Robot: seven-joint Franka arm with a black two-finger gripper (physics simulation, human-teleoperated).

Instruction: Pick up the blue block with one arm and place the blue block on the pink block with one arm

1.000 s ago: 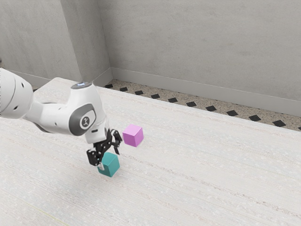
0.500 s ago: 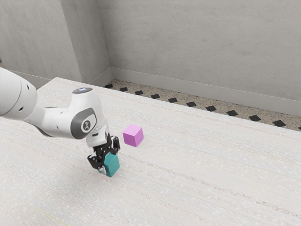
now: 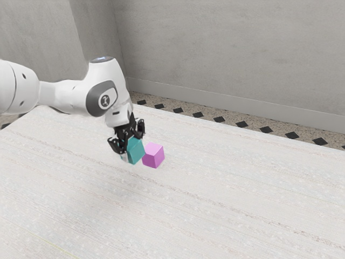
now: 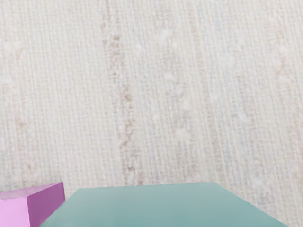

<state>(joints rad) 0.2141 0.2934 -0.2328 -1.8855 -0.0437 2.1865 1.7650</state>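
Note:
My black gripper (image 3: pixel 128 145) is shut on the blue-green block (image 3: pixel 135 151), holding it tilted in the air above the table. The pink block (image 3: pixel 153 155) rests on the table just to the exterior view's right of the held block, slightly lower. From the wrist camera the held blue-green block (image 4: pixel 161 205) is large under my hand, with a corner of the pink block (image 4: pixel 31 205) beside it.
The pale wooden table (image 3: pixel 226 199) spreads wide around both blocks. Grey walls (image 3: pixel 226 48) and a strip of speckled floor with black diamond tiles (image 3: pixel 242 124) lie beyond the table's far edge.
My gripper has lifted the blue-green block off the table and carried it up and toward the pink block, which has stayed in place.

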